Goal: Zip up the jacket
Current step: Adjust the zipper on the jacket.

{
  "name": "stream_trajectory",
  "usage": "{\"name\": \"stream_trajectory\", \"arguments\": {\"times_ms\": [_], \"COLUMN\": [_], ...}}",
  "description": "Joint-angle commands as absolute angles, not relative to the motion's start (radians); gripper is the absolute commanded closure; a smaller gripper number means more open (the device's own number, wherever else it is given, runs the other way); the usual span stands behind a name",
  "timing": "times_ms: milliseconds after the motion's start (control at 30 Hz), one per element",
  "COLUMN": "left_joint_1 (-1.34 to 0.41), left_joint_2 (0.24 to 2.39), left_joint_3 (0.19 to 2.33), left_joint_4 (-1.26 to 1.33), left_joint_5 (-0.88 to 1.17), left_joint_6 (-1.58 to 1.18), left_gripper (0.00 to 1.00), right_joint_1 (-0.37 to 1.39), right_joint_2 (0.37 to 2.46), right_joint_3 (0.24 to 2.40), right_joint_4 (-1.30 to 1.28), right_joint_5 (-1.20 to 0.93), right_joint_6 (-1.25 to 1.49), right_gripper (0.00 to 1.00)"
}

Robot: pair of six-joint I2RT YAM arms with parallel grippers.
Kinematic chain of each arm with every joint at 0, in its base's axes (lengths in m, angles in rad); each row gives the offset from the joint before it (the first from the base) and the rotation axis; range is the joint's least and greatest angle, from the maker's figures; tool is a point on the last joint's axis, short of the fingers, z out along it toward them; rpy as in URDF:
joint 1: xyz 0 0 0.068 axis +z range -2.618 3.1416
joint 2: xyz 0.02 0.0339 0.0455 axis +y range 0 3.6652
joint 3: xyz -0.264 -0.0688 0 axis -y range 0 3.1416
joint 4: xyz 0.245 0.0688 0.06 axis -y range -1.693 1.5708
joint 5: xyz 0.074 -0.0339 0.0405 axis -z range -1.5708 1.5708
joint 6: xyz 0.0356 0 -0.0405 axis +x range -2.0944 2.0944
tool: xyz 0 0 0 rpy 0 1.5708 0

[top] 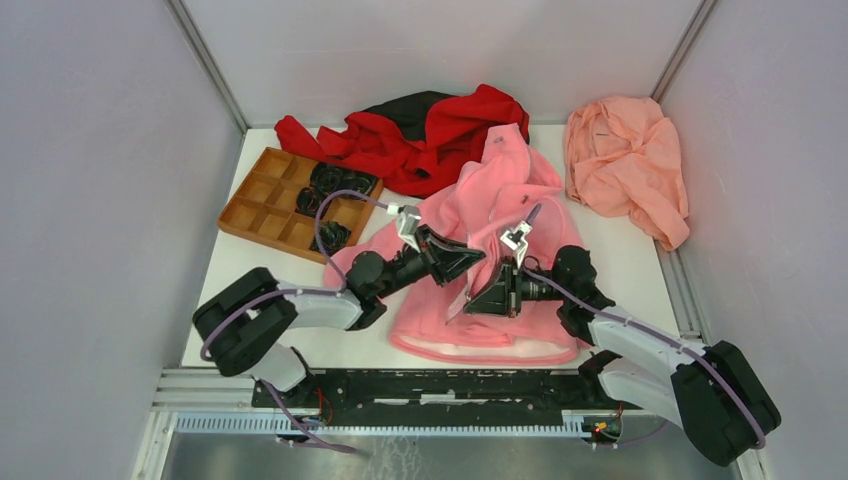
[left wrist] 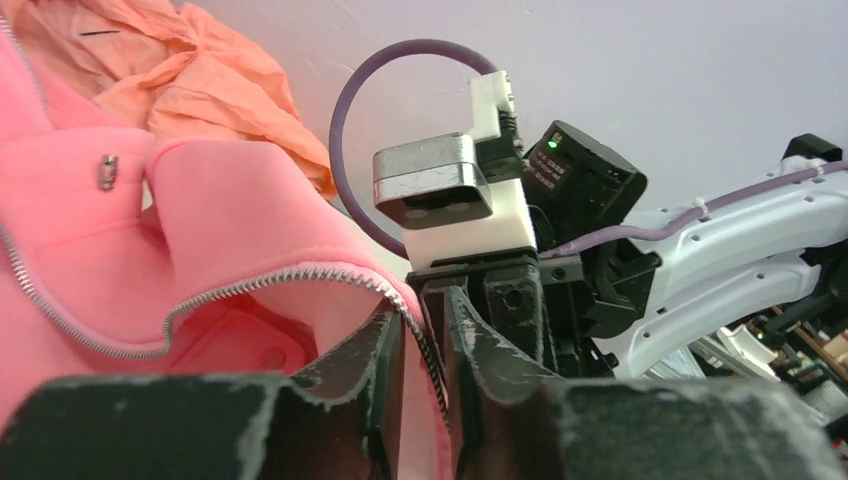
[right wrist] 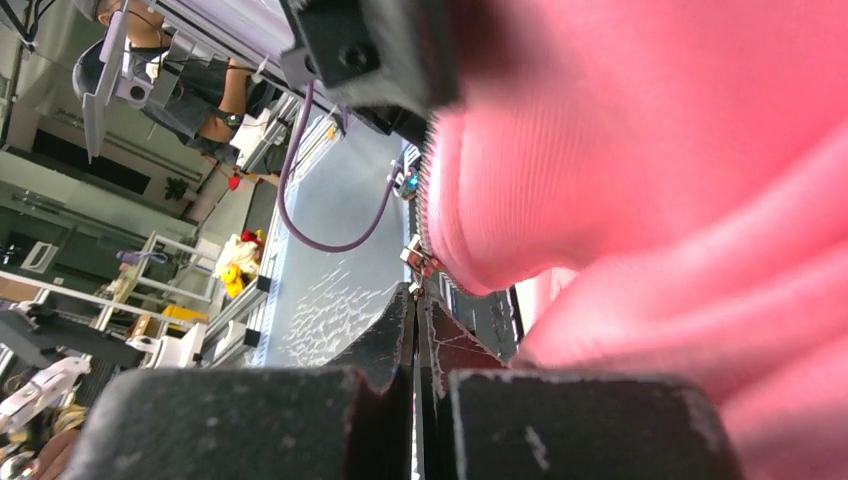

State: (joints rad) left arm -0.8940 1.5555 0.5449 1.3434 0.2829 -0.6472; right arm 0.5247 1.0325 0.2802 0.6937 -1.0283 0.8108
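Lying in the middle of the table [top: 640,262], the jacket [top: 505,195] has its hem nearest the arm bases and its front unzipped, with paler lining showing along the opening. Both claws meet over its lower front: the left claw [top: 482,260] reaches in from the left, and the right claw [top: 470,303] comes from the right, a little nearer the hem. In the left wrist view the left fingers [left wrist: 375,365] stand slightly apart, and the toothed zipper edge [left wrist: 250,285] curves down into the narrow gap between them; whether the pads touch it I cannot tell. In the right wrist view the right fingers [right wrist: 385,345] are pressed together, their tips just under a small metal zipper piece [right wrist: 420,256] at the edge of a pink fold; whether they have hold of it cannot be made out. A red-and-black garment [top: 440,130] touches the jacket's far side. A peach cloth [top: 625,165] lies at the far right, apart from it. A brown tray [top: 270,190] sits just beside the jacket on the left, with black parts [top: 340,185] in some compartments.
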Motion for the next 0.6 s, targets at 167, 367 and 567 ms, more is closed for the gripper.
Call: {"name": "stream_trajectory", "arguments": {"times_ms": [167, 367, 567], "left_joint_1": [-0.883, -0.882, -0.882], "left_joint_2": [1.175, 0.915, 0.789], "left_joint_3": [0.374, 0.346, 0.243], "left_joint_4": [1.056, 0.624, 0.587], "left_joint_5": [0.113, 0.030, -0.043], "left_joint_6": [-0.650, -0.718, -0.942], "left_gripper": [0.35, 0.20, 0.14], "right_joint_1": [0.521, 0.521, 0.521], "right_joint_2": [1.094, 1.122, 1.125], "right_joint_3": [0.301, 0.306, 0.285], "right_joint_4": [0.662, 0.631, 0.601], "right_joint_5": [-1.072, -1.071, -1.064], "right_joint_6": [0.776, 0.723, 0.680], "right_gripper": [1.00, 1.00, 1.00]}}
